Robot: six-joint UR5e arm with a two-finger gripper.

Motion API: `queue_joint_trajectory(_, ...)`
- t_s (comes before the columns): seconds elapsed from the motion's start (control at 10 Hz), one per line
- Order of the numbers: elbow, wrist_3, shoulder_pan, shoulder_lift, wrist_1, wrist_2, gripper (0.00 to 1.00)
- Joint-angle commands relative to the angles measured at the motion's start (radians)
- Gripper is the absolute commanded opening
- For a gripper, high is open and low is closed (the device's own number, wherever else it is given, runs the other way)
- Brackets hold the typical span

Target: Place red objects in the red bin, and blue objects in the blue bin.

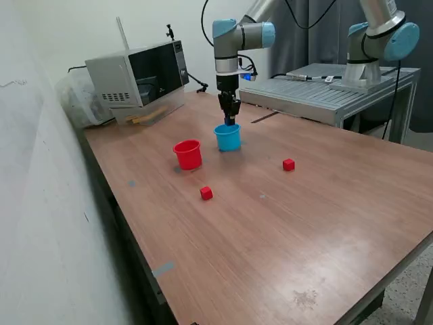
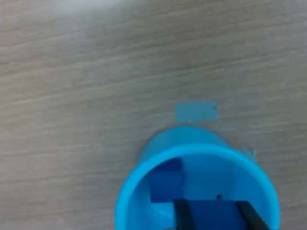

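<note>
Exterior view. A wooden table (image 1: 284, 230) fills most of the frame. Just above centre the arm hangs straight down with its gripper (image 1: 230, 120) at the mouth of the blue cup (image 1: 228, 138). The red cup (image 1: 188, 154) stands just beside the blue cup, toward the frame's left and slightly lower. One red cube (image 1: 206, 193) lies below the red cup, near the middle of the frame; a second red cube (image 1: 289, 164) lies right of centre, well apart from both cups. A microwave (image 1: 139, 76) sits in the upper left, and a second arm (image 1: 379, 40) on a metal stand occupies the upper right. At this range the jaw opening cannot be read.

Wrist view. The blue cup (image 2: 196, 191) is seen from above at the bottom centre of the frame, on the wood grain. One blue cube (image 2: 167, 184) lies inside it, on the cup's floor. A second blue cube (image 2: 213, 215) sits between the two dark fingers (image 2: 182, 215) at the bottom edge, so the gripper (image 2: 213, 221) is closed on it, over the cup's mouth. A small patch of blue tape (image 2: 195, 111) is stuck to the table just above the cup.
</note>
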Motion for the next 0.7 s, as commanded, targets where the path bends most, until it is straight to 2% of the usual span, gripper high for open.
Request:
queue_joint_trajectory(0.0, -0.007, 0.0, -0.011, 0.005, -0.009, 0.0, 1.0)
queue_joint_trajectory(0.4, 0.001, -0.003, 0.003, -0.018, -0.001, -0.006, 1.0)
queue_joint_trajectory(0.6, 0.033, -0.002, 0.036, -0.102, 0.008, -0.001, 1.0)
